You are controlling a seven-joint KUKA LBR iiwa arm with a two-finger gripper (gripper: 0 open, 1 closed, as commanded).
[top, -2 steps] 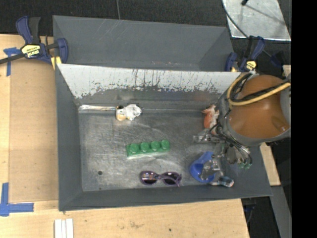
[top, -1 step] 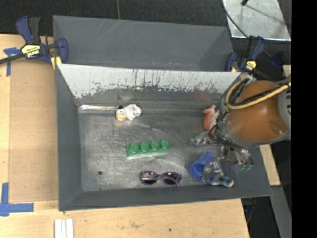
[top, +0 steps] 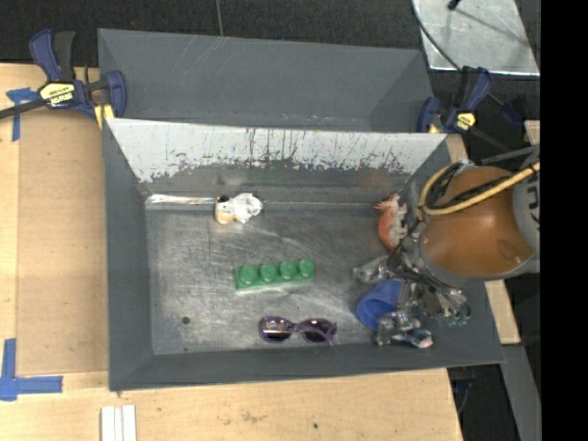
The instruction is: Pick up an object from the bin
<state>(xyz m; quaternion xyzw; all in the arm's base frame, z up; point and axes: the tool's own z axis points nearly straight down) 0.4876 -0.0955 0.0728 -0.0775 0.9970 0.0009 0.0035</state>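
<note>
Gripper [top: 411, 309] low in near-right corner of bin [top: 127, 274], touching a blue cup-like piece [top: 371, 309]. Its opening: cannot tell. Purple sunglasses [top: 297, 329] just left.

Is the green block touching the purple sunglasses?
Apart. The camera view shows a strip of bare bin floor between the green block and the sunglasses below it.

Wrist carries a rounded orange-brown cover [top: 480, 237]. Black and yellow cables [top: 457, 191] loop across its top. Grey metal jaws below.
</note>
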